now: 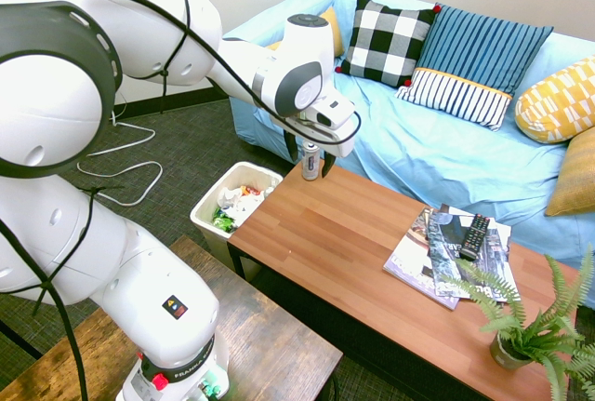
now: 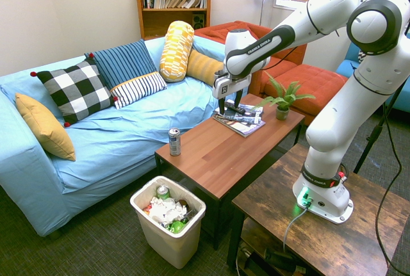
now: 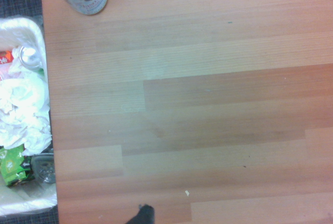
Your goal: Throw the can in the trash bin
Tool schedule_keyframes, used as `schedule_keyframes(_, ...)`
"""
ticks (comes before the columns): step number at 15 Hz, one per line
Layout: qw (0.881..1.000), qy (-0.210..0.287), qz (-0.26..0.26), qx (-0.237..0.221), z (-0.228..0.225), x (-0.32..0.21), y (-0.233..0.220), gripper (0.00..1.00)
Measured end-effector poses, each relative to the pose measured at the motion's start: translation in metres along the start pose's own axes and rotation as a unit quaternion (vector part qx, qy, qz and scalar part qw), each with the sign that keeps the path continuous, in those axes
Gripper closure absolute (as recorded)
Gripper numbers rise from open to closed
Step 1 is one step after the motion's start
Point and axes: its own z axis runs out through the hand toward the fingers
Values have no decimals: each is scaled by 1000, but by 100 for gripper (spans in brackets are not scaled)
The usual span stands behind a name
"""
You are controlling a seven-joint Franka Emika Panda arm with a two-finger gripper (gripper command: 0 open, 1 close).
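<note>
- The long sofa with the light blue cover [image 2: 128,129] and its patterned cushions stands behind the claw, on the far side of the table.
- The low rectangular wooden coffee table [image 2: 224,148] lies directly under the claw; its bare boards fill most of the wrist view.
- The white rectangular plastic trash bin [image 2: 168,225] stands on the floor against the table's short end, below and beyond the claw, with crumpled white paper and green and orange scraps inside.
- The claw [image 2: 222,111] hangs above the table and points straight down; its two fingers are spread wide and hold nothing.
- The small slim silver-grey metal can [image 2: 174,141] stands upright on the table corner nearest the bin, well apart from the claw, toward the bin's end.
- I judge that the approach step is in hand and the can is not yet grasped. The next move calls for travelling toward that corner, lowering the open fingers around the can, and closing.
</note>
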Motion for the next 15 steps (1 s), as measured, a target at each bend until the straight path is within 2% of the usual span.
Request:
schedule_keyframes(3, 1000, -1, -1, -1, 3, -1, -3, 0)
schedule_keyframes(5, 1000, 12, 2, 15, 5, -1, -22, 0)
schedule_keyframes(9, 999, 28, 10, 40, 28, 2, -91, 0)
schedule_keyframes(15, 998, 43, 12, 47, 64, 7, -195, 0)
